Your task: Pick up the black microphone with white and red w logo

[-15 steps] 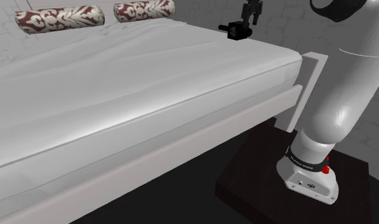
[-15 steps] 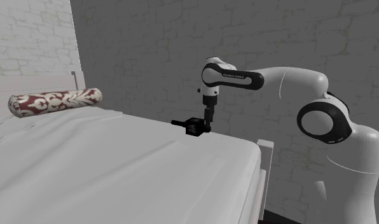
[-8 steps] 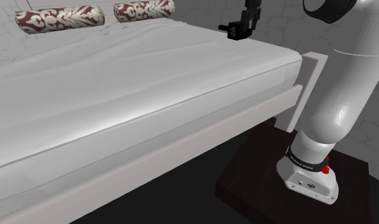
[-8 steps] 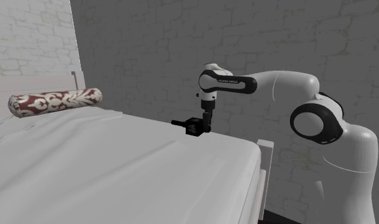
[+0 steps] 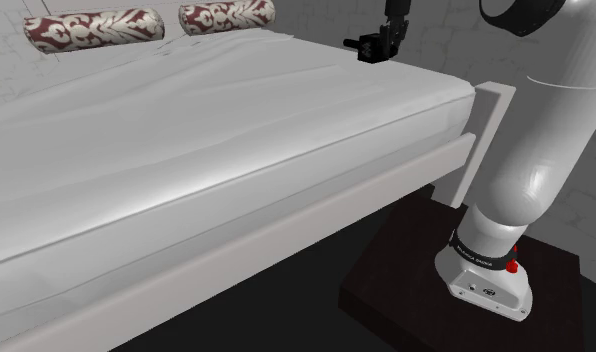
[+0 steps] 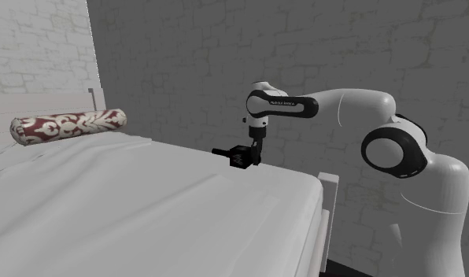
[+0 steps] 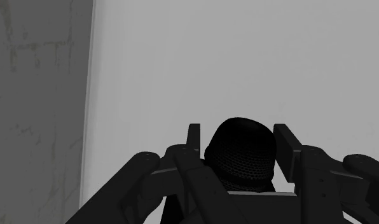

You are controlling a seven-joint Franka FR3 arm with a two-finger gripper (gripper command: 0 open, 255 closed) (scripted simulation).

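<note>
Mic (image 5: 366, 47) lies on its side at the far corner of the bed (image 5: 236, 130), close to its edge. From the shoulder view's left, two red and white pillows (image 5: 94, 28) sit at the head of the bed, well away from it. Then comes a long stretch of plain white bed. Then comes the mic, small and black, with a short stub poking toward the pillows. A pale logo can be made out on it. Right beside it, the tool (image 5: 390, 44) hangs straight down from the white arm (image 5: 546, 120). Last, at the lower right, is the dark stand (image 5: 386, 285).

In the wrist view, the round mesh head of the mic sits between the two black fingers (image 7: 194, 135). The fingers are apart, one on each side. A thin strip of white shows between one finger and the head, so the mic does not look squeezed yet.

The job now looks like closing on the mic. To do it well, the robot should keep the head in the middle, so both fingers meet it together and do not push it sideways. The head is round, so it may slip; a slow, firm squeeze is best. The bed's edge is near, so a nudge could knock the mic off. Then it should lift straight up, slowly.
</note>
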